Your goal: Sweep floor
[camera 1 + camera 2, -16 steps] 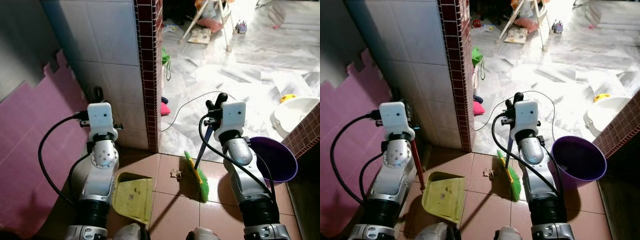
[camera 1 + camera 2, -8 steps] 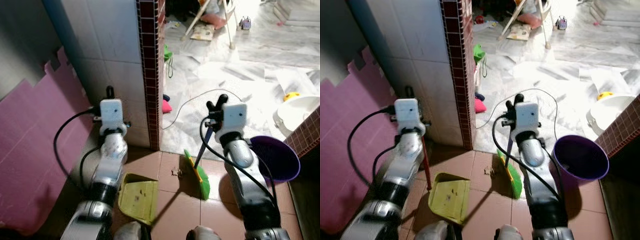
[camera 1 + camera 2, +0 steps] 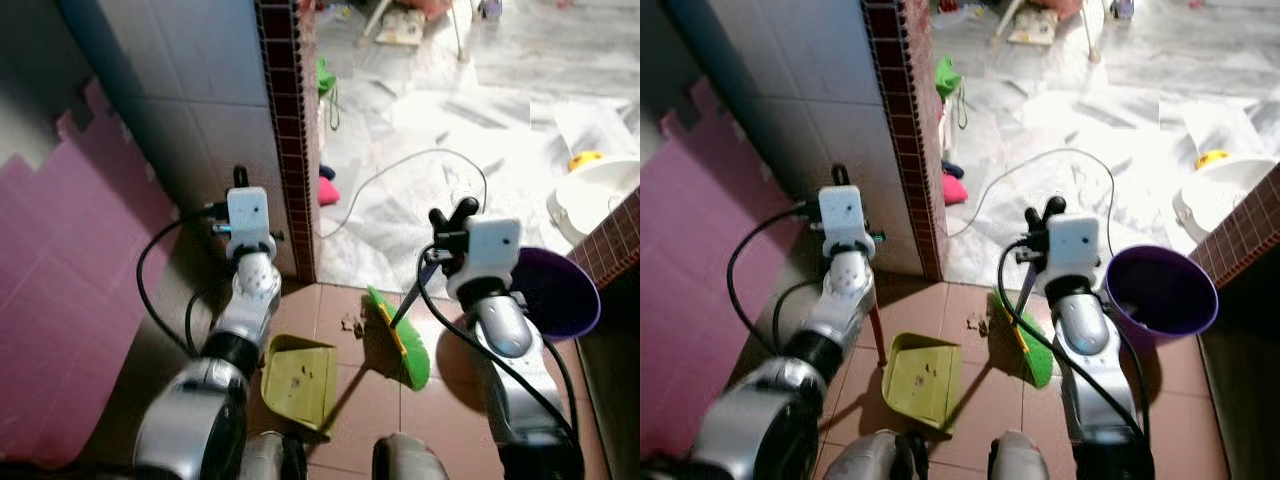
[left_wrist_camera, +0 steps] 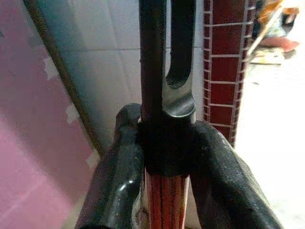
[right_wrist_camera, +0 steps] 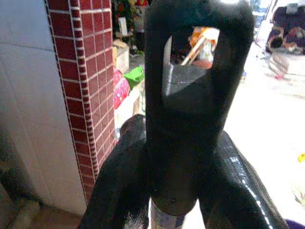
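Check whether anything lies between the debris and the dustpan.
Nothing visible does. Bare brown tile separates the debris from the yellow dustpan; the green broom head sits on the debris's far side.

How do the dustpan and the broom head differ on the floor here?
The dustpan is yellow-green and lies flat; the broom head is brighter green and stands on edge. The dustpan's red handle is held by the left gripper, the broom's by the right gripper. Both rest on brown tiles beside a debris bit.
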